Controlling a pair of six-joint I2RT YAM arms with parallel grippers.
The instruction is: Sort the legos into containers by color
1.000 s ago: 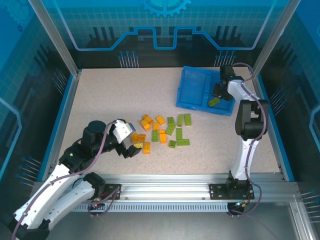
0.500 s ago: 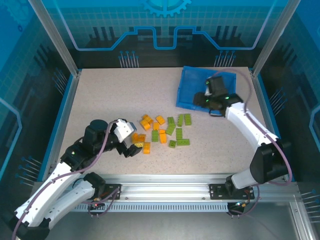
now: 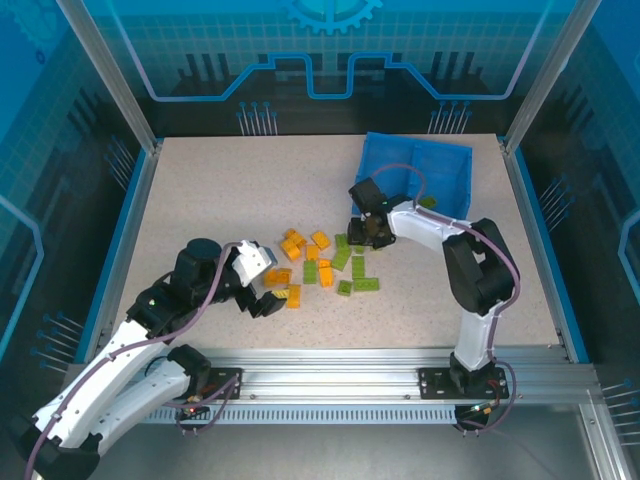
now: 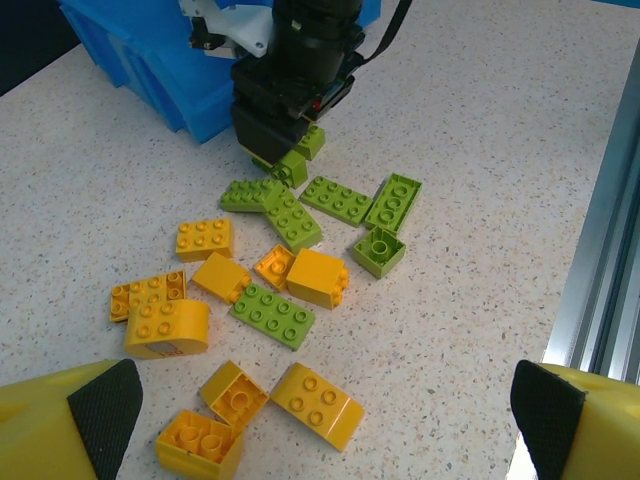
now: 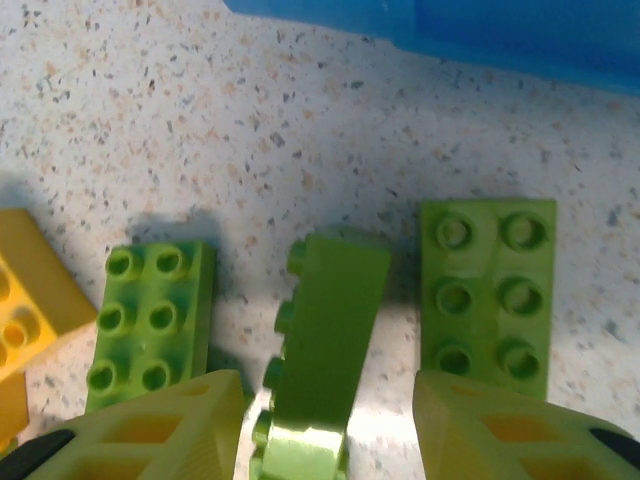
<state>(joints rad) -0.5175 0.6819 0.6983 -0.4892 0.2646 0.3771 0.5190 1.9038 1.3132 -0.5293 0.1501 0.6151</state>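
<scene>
Green brick on edge point(image 5: 325, 330): tipped onto its long side, between the right gripper's point(image 3: 369, 232) fingers point(image 5: 480, 430).
Right fingers: partly apart, astride that brick with a gap beside it, so nothing is clamped.
Crowding: flat green bricks lie close on both sides, one point(image 5: 150, 315) partly under a finger and the other point(image 5: 487, 290) just beyond the opposite finger; an orange brick point(image 5: 25, 290) sits at the edge.
Tray point(image 3: 400, 152): its blue wall is just behind the right gripper; one green brick point(image 3: 428, 203) lies inside.
Legos point(image 4: 290, 250): orange and green, loose on the speckled table point(image 3: 220, 190), mixed mid-pile.
Left gripper point(image 3: 268, 287): spread wide, empty, over the orange end point(image 4: 165, 325).
</scene>
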